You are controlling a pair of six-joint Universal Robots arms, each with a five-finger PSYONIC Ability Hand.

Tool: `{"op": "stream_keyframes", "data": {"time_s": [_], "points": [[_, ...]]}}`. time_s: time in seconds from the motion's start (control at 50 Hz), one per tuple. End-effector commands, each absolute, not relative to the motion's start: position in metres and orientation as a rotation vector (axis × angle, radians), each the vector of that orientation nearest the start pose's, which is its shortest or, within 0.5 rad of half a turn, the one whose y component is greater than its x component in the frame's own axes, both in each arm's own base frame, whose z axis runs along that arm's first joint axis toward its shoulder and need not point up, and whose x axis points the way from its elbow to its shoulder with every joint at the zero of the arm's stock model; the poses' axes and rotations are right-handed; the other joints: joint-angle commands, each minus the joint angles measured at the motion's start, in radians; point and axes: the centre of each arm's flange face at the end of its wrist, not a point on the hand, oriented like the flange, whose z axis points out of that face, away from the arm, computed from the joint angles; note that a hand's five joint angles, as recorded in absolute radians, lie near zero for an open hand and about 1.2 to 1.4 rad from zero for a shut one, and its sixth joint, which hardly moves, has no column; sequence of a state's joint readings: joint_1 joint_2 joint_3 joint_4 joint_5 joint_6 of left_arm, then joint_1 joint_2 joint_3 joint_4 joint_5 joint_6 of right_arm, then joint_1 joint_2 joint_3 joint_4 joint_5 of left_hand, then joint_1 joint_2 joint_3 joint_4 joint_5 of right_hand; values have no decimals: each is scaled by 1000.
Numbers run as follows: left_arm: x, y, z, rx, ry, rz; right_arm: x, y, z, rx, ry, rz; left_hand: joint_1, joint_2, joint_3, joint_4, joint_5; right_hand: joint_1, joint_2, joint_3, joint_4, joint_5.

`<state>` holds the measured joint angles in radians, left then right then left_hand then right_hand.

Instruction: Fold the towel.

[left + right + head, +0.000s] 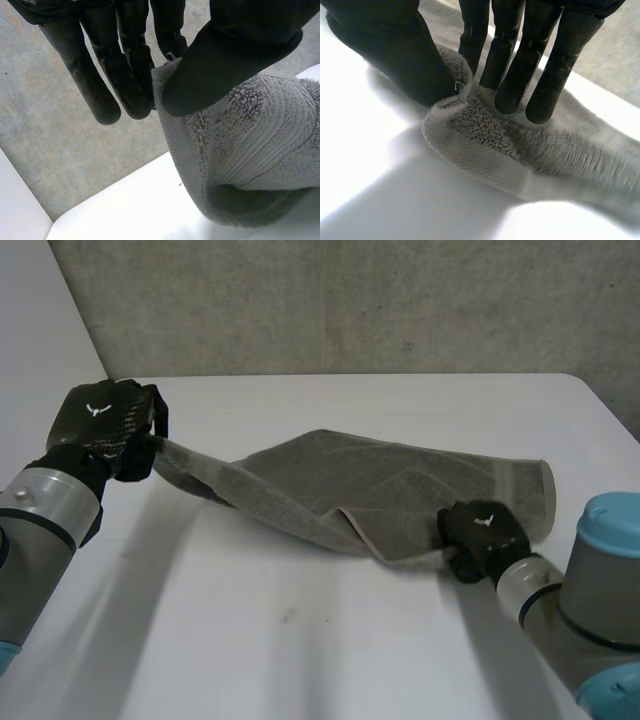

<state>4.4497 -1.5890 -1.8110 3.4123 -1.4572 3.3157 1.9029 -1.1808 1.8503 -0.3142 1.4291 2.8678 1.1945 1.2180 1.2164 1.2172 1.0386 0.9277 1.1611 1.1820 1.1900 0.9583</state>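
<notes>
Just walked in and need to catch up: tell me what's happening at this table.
The robot is folding a grey towel on the white table. Its left hand pinches one corner, lifted off the table; its right hand pinches the near edge at the tabletop. The towel stretches rumpled between them, not yet neatly folded.

The towel (370,485) is sagging across the table (300,640) from the left hand (105,420), raised at far left, to the right hand (485,535) at near right, barring that line; bare surface is lying open nearer and farther.
</notes>
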Motion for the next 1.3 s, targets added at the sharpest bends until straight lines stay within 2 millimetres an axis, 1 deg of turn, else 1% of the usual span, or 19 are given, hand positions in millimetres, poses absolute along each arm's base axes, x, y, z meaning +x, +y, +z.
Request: {"op": "stream_keyframes", "data": {"time_s": [0.02, 0.24, 0.32, 0.44, 0.56, 0.68, 0.76, 0.9, 0.96, 0.98, 1.0, 1.02, 1.04, 1.06, 1.08, 1.1, 1.14, 1.24, 1.3], "points": [[-215, -254, 262, 629, 2205, -2349, 230, -264, 170, -826, 2243, -1857, 202, 178, 180, 179, 183, 469, 235, 214, 206, 263], [-193, -243, 324, 560, 1953, -2466, 184, -267, 266, -997, 2296, -2113, 202, 178, 180, 179, 183, 469, 235, 214, 206, 263], [-179, -244, 339, 541, 1865, -2433, 170, -262, 312, -1032, 2288, -2237, 202, 178, 180, 179, 183, 469, 235, 214, 206, 263], [-172, -235, 349, 588, 1814, -2355, 164, -251, 346, -1099, 2303, -2244, 202, 178, 180, 179, 183, 469, 235, 214, 206, 263], [-172, -229, 333, 672, 1913, -2213, 167, -241, 343, -1236, 2317, -2101, 202, 178, 180, 179, 183, 469, 235, 214, 206, 263], [-177, -239, 294, 768, 2094, -2026, 169, -254, 286, -1449, 2445, -1694, 202, 178, 180, 179, 183, 469, 235, 214, 206, 263], [-195, -255, 246, 909, 2259, -1853, 171, -275, 252, -1557, 2503, -1498, 202, 178, 180, 179, 183, 469, 235, 214, 206, 263], [-223, -294, 218, 1070, 2247, -1775, 193, -316, 253, -1597, 2487, -1637, 202, 178, 180, 179, 183, 469, 235, 214, 206, 263], [-234, -322, 238, 1055, 2138, -1883, 213, -343, 287, -1494, 2356, -2006, 202, 178, 180, 179, 183, 469, 235, 214, 206, 263], [-240, -335, 259, 1029, 2049, -1989, 218, -357, 314, -1371, 2249, -2244, 202, 178, 180, 179, 183, 469, 235, 214, 206, 263], [-244, -349, 287, 976, 1922, -2115, 218, -357, 314, -1370, 2248, -2246, 202, 178, 180, 179, 183, 469, 235, 214, 206, 263], [-244, -349, 287, 976, 1920, -2117, 222, -368, 341, -1226, 2101, -2476, 202, 178, 180, 179, 183, 469, 235, 214, 206, 263], [-247, -361, 319, 900, 1752, -2264, 223, -376, 366, -1081, 1927, -2675, 202, 178, 180, 179, 183, 469, 235, 214, 206, 263], [-247, -362, 319, 900, 1750, -2265, 223, -376, 366, -1079, 1925, -2677, 202, 178, 180, 179, 183, 469, 235, 214, 206, 263], [-249, -369, 347, 820, 1593, -2398, 224, -379, 388, -950, 1739, -2842, 202, 178, 180, 179, 183, 469, 235, 214, 206, 263], [-251, -372, 373, 734, 1445, -2532, 224, -379, 389, -948, 1737, -2844, 202, 178, 180, 179, 183, 469, 235, 214, 206, 263], [-251, -374, 391, 650, 1332, -2642, 221, -371, 428, -742, 1410, -3073, 202, 178, 180, 179, 183, 469, 235, 214, 206, 263], [-248, -373, 409, 521, 1223, -2799, 223, -360, 424, -735, 1378, -3074, 202, 178, 180, 179, 183, 469, 235, 214, 206, 263], [-245, -375, 387, 529, 1329, -2766, 223, -360, 398, -810, 1540, -2951, 202, 178, 180, 179, 183, 469, 235, 214, 206, 263]]}}
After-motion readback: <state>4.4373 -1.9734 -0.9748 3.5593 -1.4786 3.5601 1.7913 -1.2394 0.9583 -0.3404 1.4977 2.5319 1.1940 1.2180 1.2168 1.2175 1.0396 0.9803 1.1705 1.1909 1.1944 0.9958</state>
